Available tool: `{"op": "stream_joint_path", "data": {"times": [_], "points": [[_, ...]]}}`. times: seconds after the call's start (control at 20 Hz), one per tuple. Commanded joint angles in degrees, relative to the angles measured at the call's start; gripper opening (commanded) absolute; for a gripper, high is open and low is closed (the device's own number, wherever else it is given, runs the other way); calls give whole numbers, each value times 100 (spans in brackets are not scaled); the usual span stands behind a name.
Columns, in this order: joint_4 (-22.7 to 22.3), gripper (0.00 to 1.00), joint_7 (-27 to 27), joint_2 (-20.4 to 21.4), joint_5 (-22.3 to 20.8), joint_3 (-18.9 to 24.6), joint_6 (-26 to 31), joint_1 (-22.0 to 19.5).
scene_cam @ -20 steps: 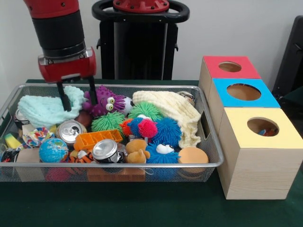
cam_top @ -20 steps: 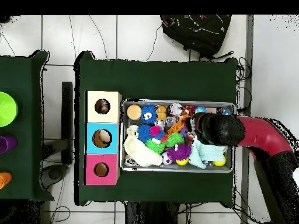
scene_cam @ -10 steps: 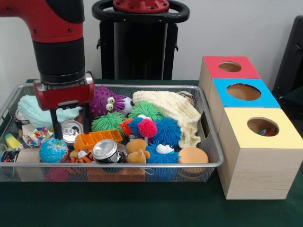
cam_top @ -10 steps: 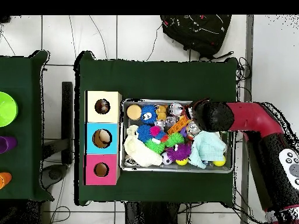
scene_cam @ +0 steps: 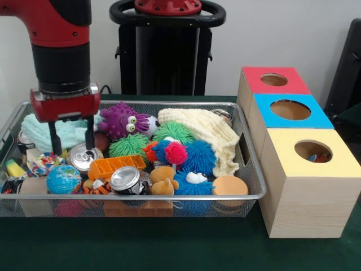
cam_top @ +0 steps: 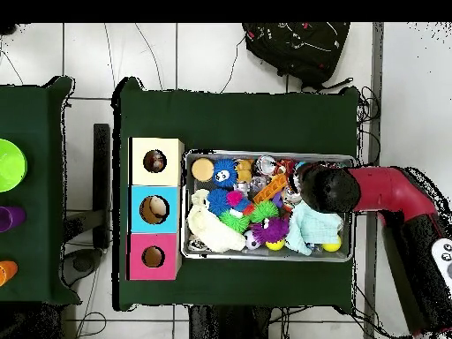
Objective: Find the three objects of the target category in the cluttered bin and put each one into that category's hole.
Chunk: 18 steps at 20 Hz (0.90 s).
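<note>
The gripper (scene_cam: 72, 139) is being held with jaws wide just above the can (scene_cam: 84, 156); overhead, the gripper and part of the can are being hidden by the arm (cam_top: 371, 192).

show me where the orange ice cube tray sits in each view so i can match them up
Front view: the orange ice cube tray lies in the bin's near left part, between two drink cans, in front of the green spiky ball.
Overhead view: the tray shows as a slanted orange bar in the bin's upper middle, just left of the arm.
Shared landmark: the yellow-topped box, at the bin's end farthest from the tray.
</note>
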<state>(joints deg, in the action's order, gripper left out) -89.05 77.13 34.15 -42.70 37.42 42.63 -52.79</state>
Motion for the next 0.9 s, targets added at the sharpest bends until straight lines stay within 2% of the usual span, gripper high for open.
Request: {"op": "stream_joint_path", "data": {"times": [0.05,0.2,0.4,0.65,0.75,0.9], "points": [[-770,100,-1435,285,-280,-65,-4,-701],[-750,100,-1380,86,-293,-25,-66,-915],[-401,100,-1346,-892,-478,82,-535,-1145],[-147,100,-1061,-1607,-594,101,-907,-1045],[-185,100,-855,-1627,-547,89,-923,-971],[-269,100,-600,-1316,-420,146,-838,-787]]}}
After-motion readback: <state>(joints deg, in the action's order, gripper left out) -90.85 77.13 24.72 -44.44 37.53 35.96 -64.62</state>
